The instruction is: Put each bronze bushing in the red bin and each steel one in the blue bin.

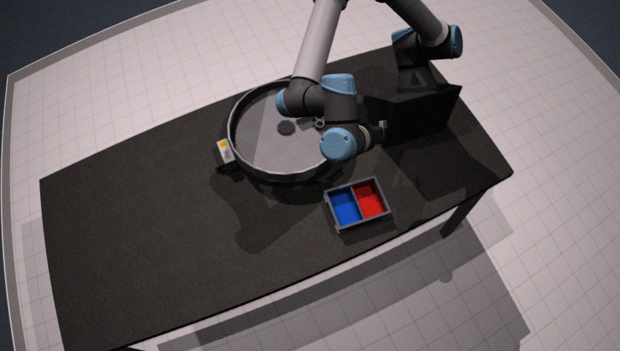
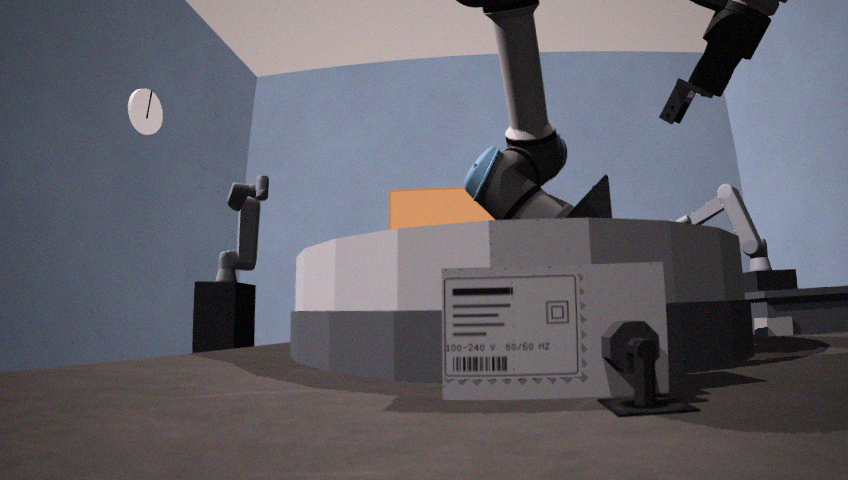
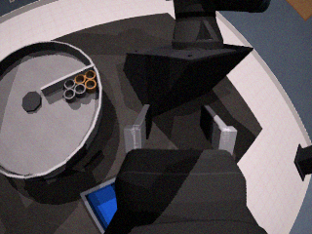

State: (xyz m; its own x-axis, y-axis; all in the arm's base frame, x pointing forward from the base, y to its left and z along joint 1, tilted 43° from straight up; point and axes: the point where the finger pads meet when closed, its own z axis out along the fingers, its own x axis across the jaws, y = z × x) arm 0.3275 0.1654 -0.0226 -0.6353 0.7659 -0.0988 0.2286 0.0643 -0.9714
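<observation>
Bushings [image 1: 319, 123] [image 3: 80, 84] sit packed close together, three silver-grey steel ones and three orange-brown bronze ones. They look like short round tubes standing up, with their round holes facing up. The wrist view shows two rows of three, with the bronze ones nearer the outer rim. They are on the grey turntable [image 1: 278, 152] [image 2: 357, 276] [image 3: 29, 141], just beside a thin pale bar [image 3: 65, 78]. From the top, the arm [image 1: 339, 102] [image 2: 526, 71] hides most of them.

The hand [image 1: 382, 126] [image 2: 676, 102] [image 3: 176, 115] is wide, with nothing in it. It is up in the air, well apart from the bushings.

The worktop [image 1: 143, 235] [image 2: 178, 422] [image 3: 112, 124] is dark, with dark shadows on it. In the top view, the turntable is near its upper long edge. The blue bin [image 1: 344, 206] [image 3: 104, 207] and red bin [image 1: 368, 199] are side by side near the lower long edge, toward the right corner. The red one is closer to that corner. A black stand [image 1: 413, 112] [image 3: 180, 73] is by the short right edge. A white box [image 1: 225, 152] [image 2: 511, 327] is beside the turntable, on the side toward the left edge.

The floor [image 1: 561, 226] is pale with square tiles. The room has blue walls [image 2: 357, 130] and a round white clock [image 2: 139, 113].
</observation>
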